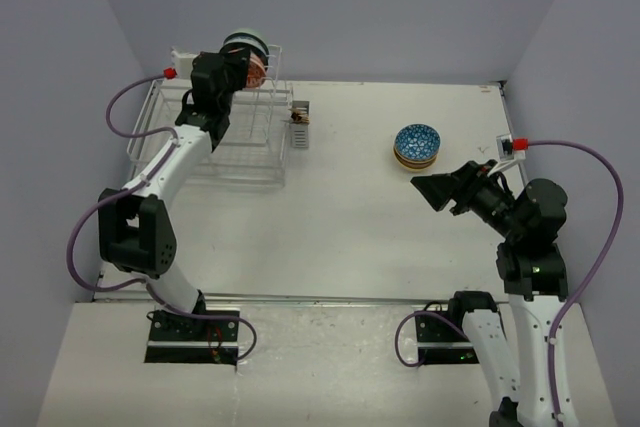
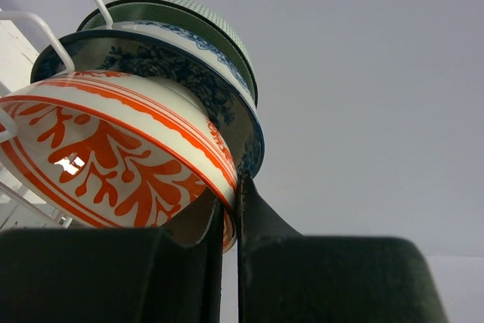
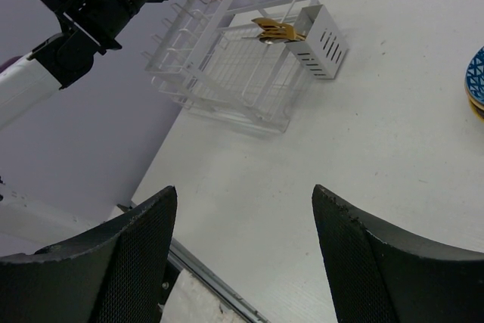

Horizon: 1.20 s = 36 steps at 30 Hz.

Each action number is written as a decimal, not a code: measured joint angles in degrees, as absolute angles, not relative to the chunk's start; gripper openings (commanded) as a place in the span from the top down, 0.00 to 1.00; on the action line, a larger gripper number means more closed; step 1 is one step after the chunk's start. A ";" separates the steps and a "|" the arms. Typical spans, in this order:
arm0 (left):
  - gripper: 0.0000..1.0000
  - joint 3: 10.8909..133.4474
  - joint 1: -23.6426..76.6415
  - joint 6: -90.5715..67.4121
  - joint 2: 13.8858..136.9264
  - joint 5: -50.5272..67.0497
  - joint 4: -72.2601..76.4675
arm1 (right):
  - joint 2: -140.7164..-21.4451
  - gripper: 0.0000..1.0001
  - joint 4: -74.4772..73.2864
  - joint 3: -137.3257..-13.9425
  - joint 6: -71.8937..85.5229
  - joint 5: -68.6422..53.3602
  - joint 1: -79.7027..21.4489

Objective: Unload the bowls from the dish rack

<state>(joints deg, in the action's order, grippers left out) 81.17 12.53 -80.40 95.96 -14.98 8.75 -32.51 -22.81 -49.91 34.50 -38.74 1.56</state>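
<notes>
Three bowls stand on edge in the tall frame of the white dish rack (image 1: pixel 215 142). In the left wrist view the nearest is the orange-red patterned bowl (image 2: pixel 113 149), then a blue-patterned bowl (image 2: pixel 189 73), then a pale green bowl (image 2: pixel 204 17). My left gripper (image 2: pixel 231 194) is shut on the rim of the orange-red bowl, one finger inside and one outside. It sits at the rack's top (image 1: pixel 245 72). A stack of bowls with a blue-patterned one on top (image 1: pixel 417 142) rests on the table at the right. My right gripper (image 3: pixel 246 194) hovers open and empty near that stack (image 1: pixel 440 187).
A small grey cutlery cup (image 1: pixel 300 125) with gold utensils (image 3: pixel 276 29) hangs on the rack's right side. The rack's low basket (image 3: pixel 234 66) sits at the table's far left corner beside the wall. The table's near metal edge (image 3: pixel 204 281) shows at the bottom of the right wrist view.
</notes>
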 measured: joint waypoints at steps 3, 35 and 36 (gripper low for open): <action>1.00 79.09 12.53 -80.34 94.87 -14.76 10.61 | -32.51 0.27 -22.83 -49.93 34.48 -38.74 1.56; 1.00 66.81 23.40 -59.46 70.76 -11.42 18.50 | -33.15 0.27 -23.97 -53.78 34.15 -36.97 1.56; 1.00 67.48 24.93 -56.51 70.46 -10.11 17.78 | -33.36 0.28 -24.75 -54.33 33.98 -36.25 1.56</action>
<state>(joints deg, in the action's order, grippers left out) 67.48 24.93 -56.51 70.46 -10.11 17.78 -33.36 -24.75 -54.33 33.98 -36.25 1.56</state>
